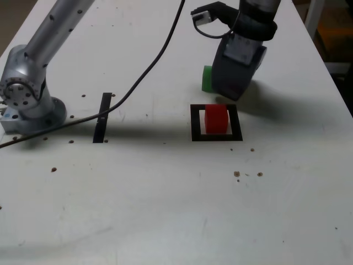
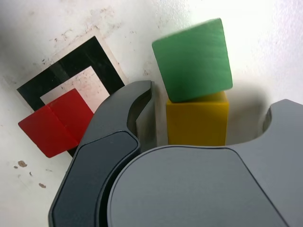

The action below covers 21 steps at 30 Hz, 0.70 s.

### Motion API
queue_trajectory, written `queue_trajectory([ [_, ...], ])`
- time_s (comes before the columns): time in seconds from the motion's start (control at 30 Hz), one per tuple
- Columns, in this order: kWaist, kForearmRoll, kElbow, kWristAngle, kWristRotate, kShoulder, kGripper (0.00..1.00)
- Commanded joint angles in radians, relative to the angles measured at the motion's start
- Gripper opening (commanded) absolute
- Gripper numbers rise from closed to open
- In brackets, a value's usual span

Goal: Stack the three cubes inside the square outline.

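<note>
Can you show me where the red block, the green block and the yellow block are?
red block [image 1: 216, 118]: exterior view, on its front face.
green block [image 2: 194, 59]: wrist view, middle of its big face.
yellow block [image 2: 197, 124]: wrist view, on its visible side.

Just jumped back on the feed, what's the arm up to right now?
The red cube already sits inside the square outline. The gripper is open and lowered around the yellow cube, which lies between its jaws just outside the outline. The green cube sits right beside the yellow one, skewed relative to it. Nothing is stacked yet.
</note>
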State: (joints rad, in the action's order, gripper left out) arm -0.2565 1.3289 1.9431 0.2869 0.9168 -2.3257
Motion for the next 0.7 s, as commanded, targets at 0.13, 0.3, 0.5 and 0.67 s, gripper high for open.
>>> queue_trajectory([
  [0.13,-0.023,0.106,0.135,0.019,-0.046,-0.078,0.58],
  [0.3,-0.034,0.167,0.221,0.014,-0.062,-0.129,0.5],
  [0.5,-0.035,0.218,0.273,0.008,-0.066,-0.154,0.37],
  [0.67,-0.034,0.253,0.312,0.019,-0.118,-0.153,0.16],
])
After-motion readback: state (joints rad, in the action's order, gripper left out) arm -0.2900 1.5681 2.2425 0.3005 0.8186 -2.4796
